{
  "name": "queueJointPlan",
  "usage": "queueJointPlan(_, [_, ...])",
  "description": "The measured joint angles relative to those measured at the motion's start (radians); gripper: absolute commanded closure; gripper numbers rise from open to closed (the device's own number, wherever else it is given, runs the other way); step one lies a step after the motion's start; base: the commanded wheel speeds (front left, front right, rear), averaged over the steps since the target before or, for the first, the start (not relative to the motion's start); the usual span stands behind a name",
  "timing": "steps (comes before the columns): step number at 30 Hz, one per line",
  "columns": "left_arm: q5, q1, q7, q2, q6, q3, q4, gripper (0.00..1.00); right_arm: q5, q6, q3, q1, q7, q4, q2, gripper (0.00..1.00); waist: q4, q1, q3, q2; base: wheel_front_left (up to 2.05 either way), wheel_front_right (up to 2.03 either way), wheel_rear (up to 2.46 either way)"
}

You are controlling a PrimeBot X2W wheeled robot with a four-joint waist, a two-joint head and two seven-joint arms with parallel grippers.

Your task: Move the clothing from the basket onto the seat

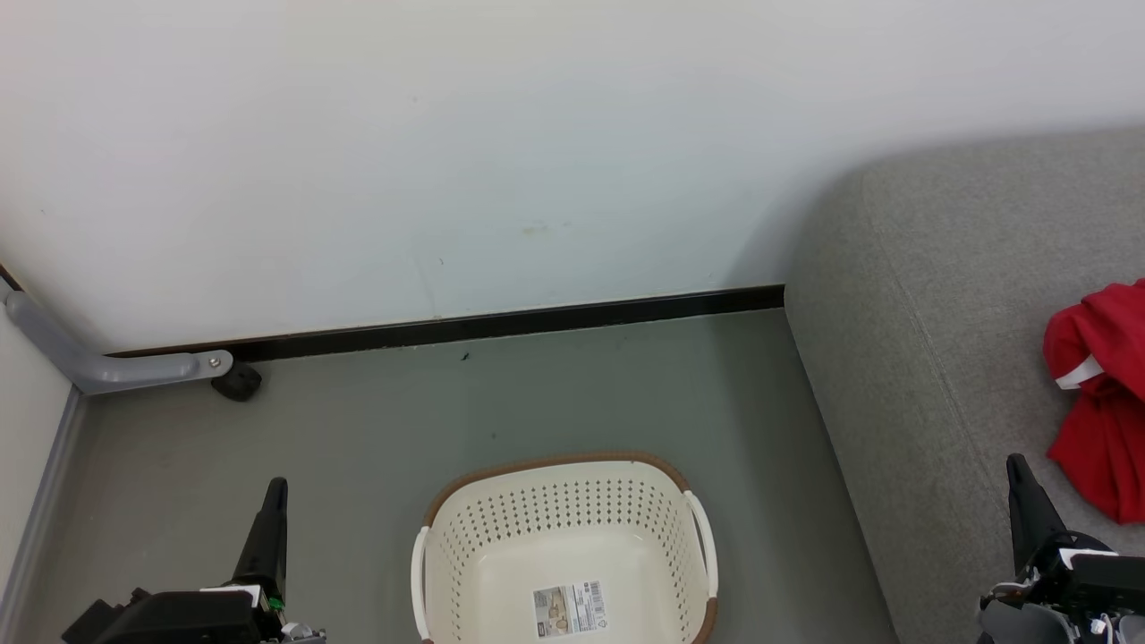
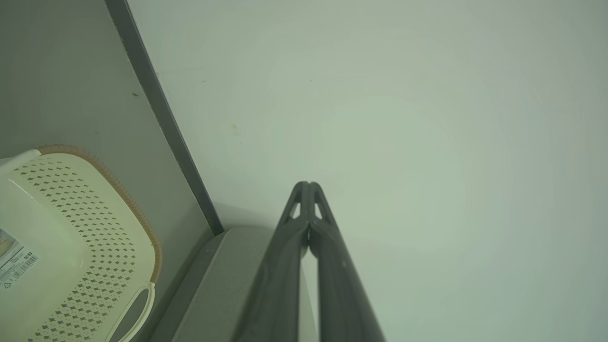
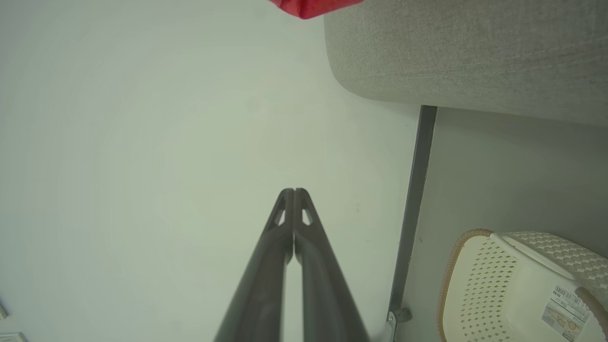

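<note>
Clothing [image 1: 1105, 420] is seen bunched on the seat [image 1: 930, 358], right of the empty basket [image 1: 555, 465], with left end effector [image 1: 277, 486] and right end effector [image 1: 1014, 462] closed on nothing either side of it; fabric could be snagged off if the right one is swung.

1. A paper label [image 1: 570, 608] lies on the floor of the basket [image 1: 555, 510], at six o'clock in my head view. It bears a barcode and a small picture, but its print is too small for me to read.
2. In my left wrist view the label sits at eight o'clock, with the barcode and a small triangular mark. The words are illegible.
3. In my right wrist view it sits at four o'clock, and I can read nothing on it.
</note>
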Motion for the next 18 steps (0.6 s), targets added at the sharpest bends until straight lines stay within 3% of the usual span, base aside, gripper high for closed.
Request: queueJointPlan(18, [0.0,0.0,0.0,0.0,0.0,0.0,0.0,1.0,0.0,0.0,0.0,0.0,0.0,0.0,0.0,1.0,0.0,0.0,0.0,0.0,0.0,0.0,0.0])
